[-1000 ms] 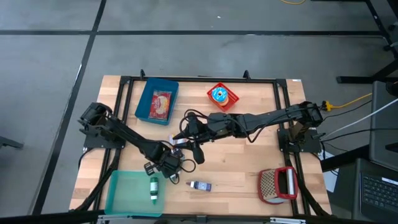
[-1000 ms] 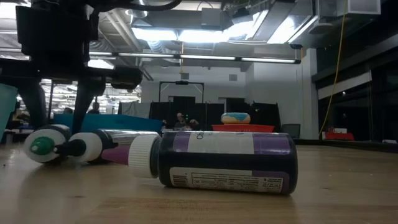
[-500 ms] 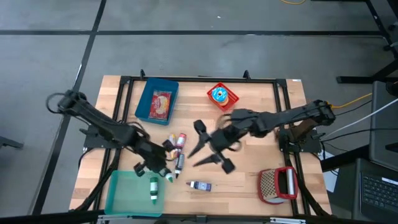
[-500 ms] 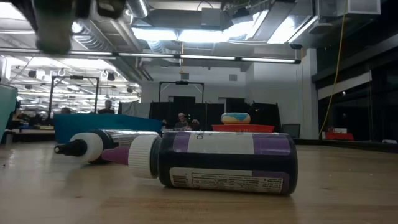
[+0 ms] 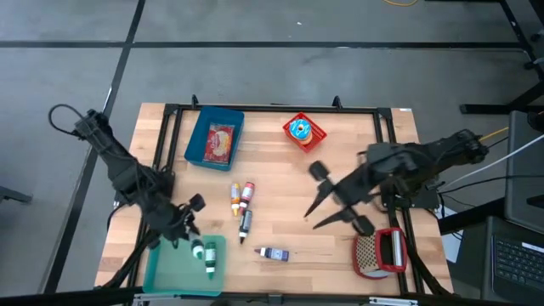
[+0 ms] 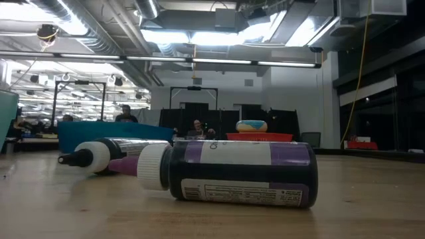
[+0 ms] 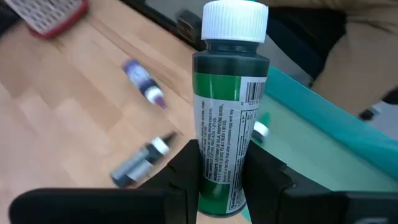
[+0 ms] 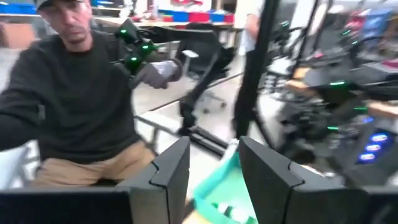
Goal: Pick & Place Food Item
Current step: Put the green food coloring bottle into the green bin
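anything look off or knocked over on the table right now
Four small bottles lie on their sides, scattered mid-table rather than standing. The grater lies flat too. No spill or damage visible. The left gripper holds a green bottle.

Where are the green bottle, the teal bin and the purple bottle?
green bottle (image 7: 225, 143), left wrist view, on its label.
teal bin (image 5: 161, 265), high view, on its bare floor.
purple bottle (image 6: 239, 171), low view, on its body.

Six small bottles: one green bottle (image 7: 229, 118) in left gripper (image 5: 189, 231), one in teal bin (image 5: 161, 270) below, four on table. Two blue and red containers. One grater (image 5: 380, 253).
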{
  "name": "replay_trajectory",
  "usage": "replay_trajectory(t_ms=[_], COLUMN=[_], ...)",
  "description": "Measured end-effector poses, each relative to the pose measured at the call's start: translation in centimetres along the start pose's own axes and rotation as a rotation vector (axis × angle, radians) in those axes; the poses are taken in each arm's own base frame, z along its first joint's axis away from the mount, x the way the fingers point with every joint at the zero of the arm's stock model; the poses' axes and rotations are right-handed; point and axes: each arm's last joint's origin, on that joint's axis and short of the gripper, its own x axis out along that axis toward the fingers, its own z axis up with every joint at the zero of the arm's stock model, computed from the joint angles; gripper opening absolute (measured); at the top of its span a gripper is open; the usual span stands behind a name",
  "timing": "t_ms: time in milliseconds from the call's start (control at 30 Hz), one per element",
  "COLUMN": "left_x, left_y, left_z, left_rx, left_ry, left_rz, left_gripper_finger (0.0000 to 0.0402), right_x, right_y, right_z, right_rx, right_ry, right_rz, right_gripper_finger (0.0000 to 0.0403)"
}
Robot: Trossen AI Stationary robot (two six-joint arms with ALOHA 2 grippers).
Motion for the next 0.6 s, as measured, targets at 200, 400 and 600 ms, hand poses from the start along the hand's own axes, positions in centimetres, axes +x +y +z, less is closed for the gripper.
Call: replay_trajectory(t_ms=[200, 400, 600], left_x=[0.3, 1.7, 4.6], left_y=[-3.1, -5.1, -6.3], left_z=[0.0, 1.0, 1.1], left_rx=[0.009, 0.018, 0.029], left_ry=[0.055, 0.013, 0.1], left_rz=[-0.015, -0.017, 0.009], left_gripper_finger=[0.0086, 0.0086, 0.0086], right_x=[-4.4, -5.8, -5.6], right_y=[3.2, 4.8, 5.3], right_z=[-2.7, -8.8, -14.0], right_rx=[-0.045, -0.011, 0.054], right_ry=[-0.121, -0.25, -0.202], right_rz=[-0.147, -0.165, -0.194], right_gripper_finger=[0.0142, 0.0142, 0.0142])
